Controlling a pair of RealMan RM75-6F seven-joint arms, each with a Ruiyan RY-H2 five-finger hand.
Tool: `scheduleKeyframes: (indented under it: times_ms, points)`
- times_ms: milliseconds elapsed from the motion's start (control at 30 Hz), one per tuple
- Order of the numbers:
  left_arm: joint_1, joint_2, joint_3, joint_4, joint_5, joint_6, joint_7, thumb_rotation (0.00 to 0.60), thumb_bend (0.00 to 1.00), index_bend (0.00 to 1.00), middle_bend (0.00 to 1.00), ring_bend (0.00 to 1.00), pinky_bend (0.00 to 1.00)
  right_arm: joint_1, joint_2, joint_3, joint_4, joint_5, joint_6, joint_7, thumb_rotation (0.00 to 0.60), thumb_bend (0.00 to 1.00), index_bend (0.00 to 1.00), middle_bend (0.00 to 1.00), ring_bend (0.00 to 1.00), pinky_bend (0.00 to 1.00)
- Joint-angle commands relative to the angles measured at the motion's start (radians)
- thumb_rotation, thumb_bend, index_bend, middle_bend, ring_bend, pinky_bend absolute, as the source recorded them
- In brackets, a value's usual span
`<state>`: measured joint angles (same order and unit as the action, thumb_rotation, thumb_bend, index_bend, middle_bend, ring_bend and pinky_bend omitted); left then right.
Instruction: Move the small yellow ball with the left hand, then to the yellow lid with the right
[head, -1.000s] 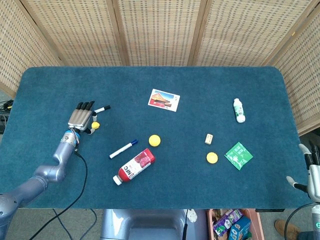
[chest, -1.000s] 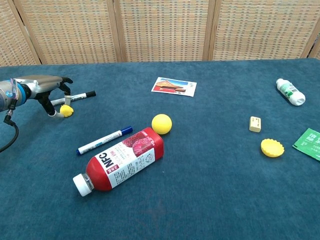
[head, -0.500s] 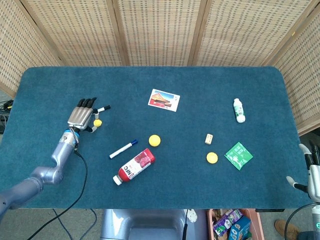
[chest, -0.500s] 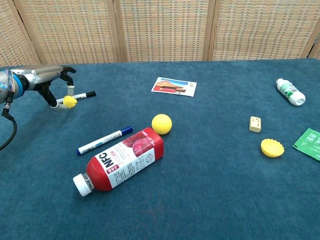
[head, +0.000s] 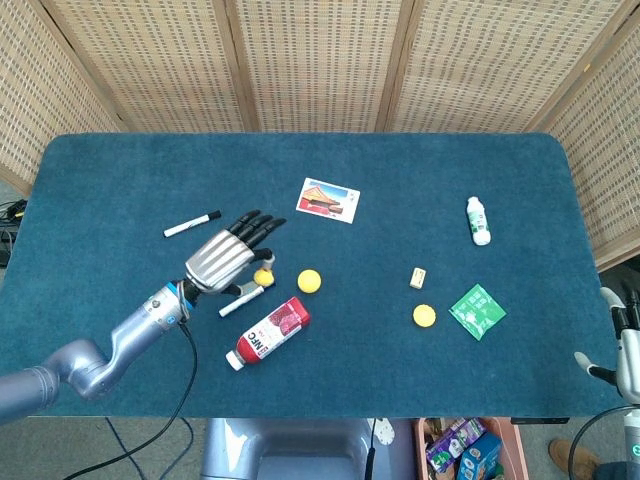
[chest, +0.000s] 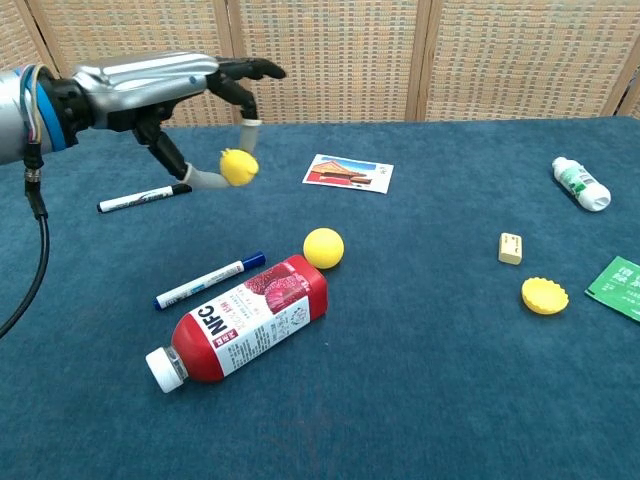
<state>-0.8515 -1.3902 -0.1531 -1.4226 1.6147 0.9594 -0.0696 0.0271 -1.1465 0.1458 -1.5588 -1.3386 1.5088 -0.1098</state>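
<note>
My left hand pinches the small yellow ball between its thumb and a finger, lifted well above the blue table. In the chest view the small yellow ball hangs under the left hand, whose other fingers are spread. The yellow lid lies flat on the right half, and shows in the chest view as the yellow lid near a beige block. My right hand stays at the right edge off the table, fingers apart and holding nothing.
A larger yellow ball sits by a red bottle lying on its side. A blue-capped marker, a black marker, a postcard, a white bottle, a beige block and a green packet lie around.
My left hand has lifted the small yellow ball off the table and carried it right, from beside the black marker to above the blue-capped marker. The right hand has not moved.
</note>
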Motion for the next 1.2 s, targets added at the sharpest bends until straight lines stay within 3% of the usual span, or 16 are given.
scheduleKeyframes:
  times_ms: [33, 200, 467, 1200]
  points:
    - [-0.086, 0.011, 0.028, -0.037, 0.085, -0.040, -0.071, 0.600, 0.37, 0.60, 0.00, 0.00, 0.00, 0.000, -0.001, 0.003, 0.001, 0.004, 0.001, -0.001, 0.600, 0.00, 0.00, 0.00, 0.00, 0.00]
    - [-0.184, -0.054, 0.035, -0.061, 0.117, -0.141, -0.033, 0.600, 0.37, 0.60, 0.00, 0.00, 0.00, -0.001, 0.003, 0.008, 0.002, 0.015, -0.001, 0.009, 0.600, 0.00, 0.00, 0.00, 0.00, 0.00]
    - [-0.271, -0.189, 0.008, -0.020, 0.034, -0.263, 0.078, 0.600, 0.37, 0.60, 0.00, 0.00, 0.00, -0.001, 0.009, 0.011, 0.008, 0.023, -0.009, 0.025, 0.600, 0.00, 0.00, 0.00, 0.00, 0.00]
    - [-0.349, -0.387, 0.062, 0.164, -0.037, -0.353, 0.172, 0.600, 0.37, 0.60, 0.00, 0.00, 0.00, -0.007, 0.021, 0.023, 0.023, 0.057, -0.025, 0.068, 0.600, 0.00, 0.00, 0.00, 0.00, 0.00]
